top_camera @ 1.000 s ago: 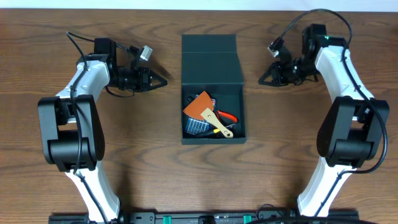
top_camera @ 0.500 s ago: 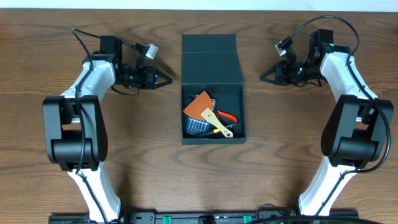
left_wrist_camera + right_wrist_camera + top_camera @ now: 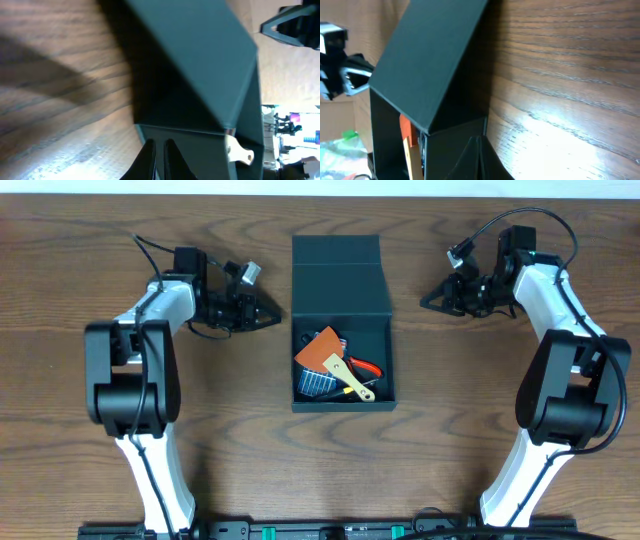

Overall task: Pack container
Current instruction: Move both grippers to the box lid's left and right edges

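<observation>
I see dark teal-black matte cardboard box in middle of frame, on brown wooden table. Flap lid open, folded back toward top. Inside: orange scraper, yellow-handled tool, red-handled pliers. Left gripper near lid's left edge, fingers slightly apart, empty. Right gripper off right edge, closed, empty.

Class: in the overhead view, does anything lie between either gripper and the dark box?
Nothing visible does. Only wooden table separates the left gripper and the right gripper from the container, one on each side.
</observation>
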You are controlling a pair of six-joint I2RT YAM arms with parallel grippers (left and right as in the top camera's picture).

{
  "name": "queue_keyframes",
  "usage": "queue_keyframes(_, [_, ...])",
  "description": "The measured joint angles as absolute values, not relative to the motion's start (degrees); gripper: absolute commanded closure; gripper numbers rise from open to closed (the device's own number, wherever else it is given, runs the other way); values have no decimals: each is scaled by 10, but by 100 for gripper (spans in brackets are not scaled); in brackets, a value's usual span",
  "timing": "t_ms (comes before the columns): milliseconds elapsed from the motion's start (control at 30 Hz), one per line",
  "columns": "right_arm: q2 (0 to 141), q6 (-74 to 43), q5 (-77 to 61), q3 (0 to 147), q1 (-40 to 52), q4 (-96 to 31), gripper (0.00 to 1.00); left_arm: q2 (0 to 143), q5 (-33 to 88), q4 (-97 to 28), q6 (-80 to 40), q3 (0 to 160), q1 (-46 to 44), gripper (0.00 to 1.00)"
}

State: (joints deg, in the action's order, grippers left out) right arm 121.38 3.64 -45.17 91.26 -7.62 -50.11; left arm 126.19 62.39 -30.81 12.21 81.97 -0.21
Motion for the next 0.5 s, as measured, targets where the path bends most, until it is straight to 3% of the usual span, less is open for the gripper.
queue_keyframes(500, [1289, -31, -448, 912, -72, -480, 99, 1283, 621, -241, 86, 820, -30, 94])
